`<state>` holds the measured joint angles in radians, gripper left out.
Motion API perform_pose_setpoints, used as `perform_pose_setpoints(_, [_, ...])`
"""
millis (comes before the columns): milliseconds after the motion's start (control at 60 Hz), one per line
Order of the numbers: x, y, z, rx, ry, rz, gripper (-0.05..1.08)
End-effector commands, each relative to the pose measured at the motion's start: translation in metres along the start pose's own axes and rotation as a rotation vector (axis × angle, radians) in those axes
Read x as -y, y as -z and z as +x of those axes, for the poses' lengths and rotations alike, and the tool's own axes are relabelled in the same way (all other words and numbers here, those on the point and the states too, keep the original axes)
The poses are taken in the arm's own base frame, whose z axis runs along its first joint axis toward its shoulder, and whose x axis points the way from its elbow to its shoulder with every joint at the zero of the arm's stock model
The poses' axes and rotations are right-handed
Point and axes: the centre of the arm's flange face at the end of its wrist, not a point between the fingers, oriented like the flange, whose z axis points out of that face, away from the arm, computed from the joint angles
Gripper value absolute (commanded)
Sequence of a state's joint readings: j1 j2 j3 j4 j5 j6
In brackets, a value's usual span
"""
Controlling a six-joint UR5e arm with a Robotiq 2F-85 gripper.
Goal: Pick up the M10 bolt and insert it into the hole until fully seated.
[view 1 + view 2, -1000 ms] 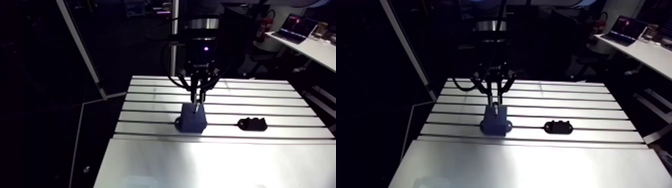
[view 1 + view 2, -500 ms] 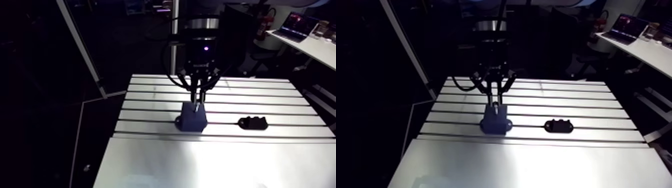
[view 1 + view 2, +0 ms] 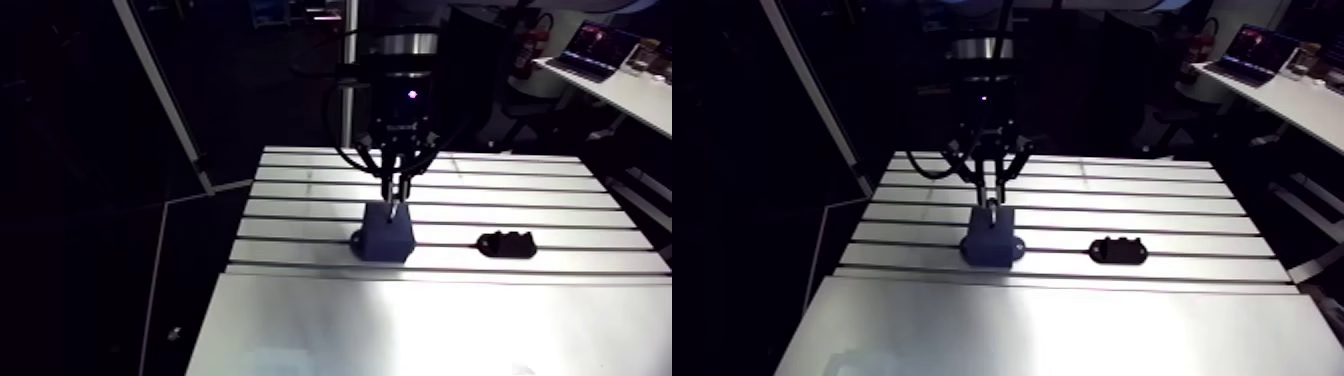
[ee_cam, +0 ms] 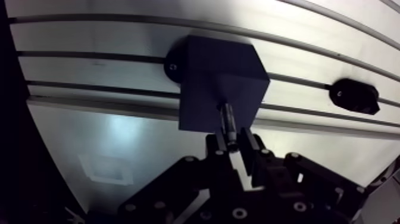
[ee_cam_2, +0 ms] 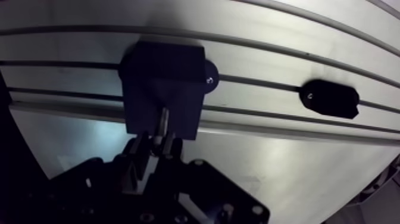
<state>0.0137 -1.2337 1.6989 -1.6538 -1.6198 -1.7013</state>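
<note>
Wrist view: my gripper (image 4: 233,145) is pinching the M10 bolt (image 4: 227,118) at its upper end, w/ the shank pointing down at the top of the dark blue block (image 4: 208,65). Bolt tip meets the block's top face; can't tell how deep it sits. Block stands on the slotted table (image 4: 107,137), w/ a small black part (image 4: 355,96) well apart beside it.

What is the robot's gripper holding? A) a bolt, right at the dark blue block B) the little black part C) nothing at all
A: in the wrist view the gripper pinches the bolt at the dark blue block; the black part lies apart on the table.
</note>
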Motion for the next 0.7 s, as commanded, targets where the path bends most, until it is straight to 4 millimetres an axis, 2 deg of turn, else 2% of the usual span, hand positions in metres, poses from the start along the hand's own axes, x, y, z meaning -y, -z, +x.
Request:
perform_pose_setpoints(17, [-0.0001,0.0006,0.0004,-0.005,0.001,-0.002,1.08])
perform_pose_setpoints(700, [0.0027,0.0032,-0.0053,0.002,0.005,0.003,1.08])
